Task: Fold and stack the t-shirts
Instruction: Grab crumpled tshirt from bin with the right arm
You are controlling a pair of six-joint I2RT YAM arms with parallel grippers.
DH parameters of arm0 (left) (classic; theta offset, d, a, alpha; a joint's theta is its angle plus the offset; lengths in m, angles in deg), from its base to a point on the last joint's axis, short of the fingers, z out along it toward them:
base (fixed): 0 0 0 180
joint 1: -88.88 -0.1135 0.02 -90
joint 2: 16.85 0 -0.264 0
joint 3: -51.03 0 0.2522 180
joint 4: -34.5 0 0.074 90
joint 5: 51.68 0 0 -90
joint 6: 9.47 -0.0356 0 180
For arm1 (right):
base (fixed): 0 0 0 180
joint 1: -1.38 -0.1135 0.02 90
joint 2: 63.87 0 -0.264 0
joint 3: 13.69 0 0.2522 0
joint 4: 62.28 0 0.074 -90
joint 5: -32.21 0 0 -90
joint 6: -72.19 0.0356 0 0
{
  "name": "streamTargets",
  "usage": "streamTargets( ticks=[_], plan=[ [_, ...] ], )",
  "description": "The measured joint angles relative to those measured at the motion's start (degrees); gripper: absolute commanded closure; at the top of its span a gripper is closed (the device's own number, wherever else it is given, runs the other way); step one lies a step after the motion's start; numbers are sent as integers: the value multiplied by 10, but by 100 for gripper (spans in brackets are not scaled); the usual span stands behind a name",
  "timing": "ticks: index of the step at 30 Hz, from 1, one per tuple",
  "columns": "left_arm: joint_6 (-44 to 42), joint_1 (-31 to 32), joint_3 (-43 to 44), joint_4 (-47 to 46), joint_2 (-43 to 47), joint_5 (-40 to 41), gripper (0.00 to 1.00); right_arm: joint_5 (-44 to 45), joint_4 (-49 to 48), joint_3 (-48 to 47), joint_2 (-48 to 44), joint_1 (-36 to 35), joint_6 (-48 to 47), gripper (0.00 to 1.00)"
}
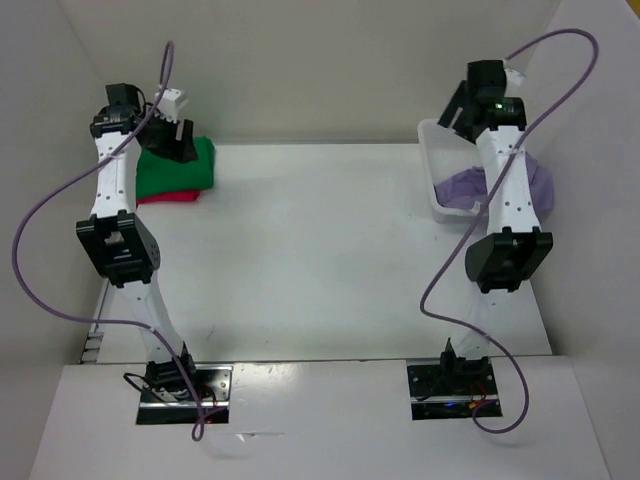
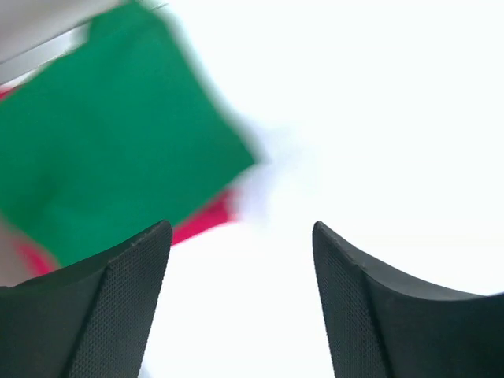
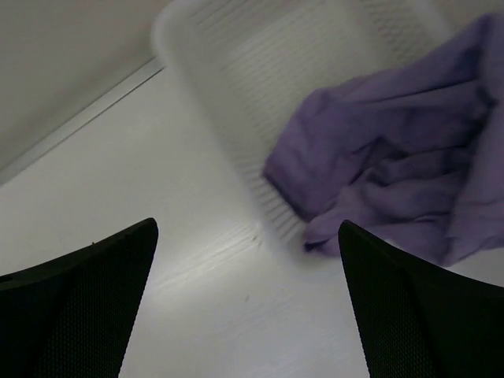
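**Standing open at both ends: two grippers, three t-shirts**

1. Left gripper. Fingers spread, nothing between them. It hangs above the far-left corner of the table.
2. Green shirt. Folded flat, lying on the red shirt, of which only a strip shows along the near edge. In the left wrist view the stack sits ahead and to the left of the fingers. Back wall and left wall are close, with little room on those sides.
3. Table middle. White surface between the two arms, well apart from either pile. It looks like the likeliest place to spread cloth.
4. Basket. White, at the far right, near the right wall.
5. Lavender shirt. Crumpled, partly inside the basket and spilling over its rim. No long axis can be read. In the right wrist view it lies ahead and to the right of the fingers.
6. Right gripper. Fingers wide, empty, above the basket.

Judgement: only the lavender shirt looks unfolded. The right arm is much the nearer, and its reach runs forward and rightward, then inward towards the middle.
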Motion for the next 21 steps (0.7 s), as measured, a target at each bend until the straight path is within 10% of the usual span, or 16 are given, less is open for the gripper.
streamTargets(
  ticks=[7, 14, 18, 21],
  plan=[
    [-5, 106, -297, -80, 139, -56, 15, 117, 61, -11, 88, 146, 12, 0],
    [-5, 112, -375, -80, 127, -70, 13, 133, 66, 125, 93, 212, 19, 0],
    [-5, 104, -372, -83, 127, -71, 13, 116, 31, 198, 91, 207, 17, 67],
    [-5, 104, -371, -83, 127, -74, 12, 139, 18, 207, 76, 197, 20, 84]
  ],
)
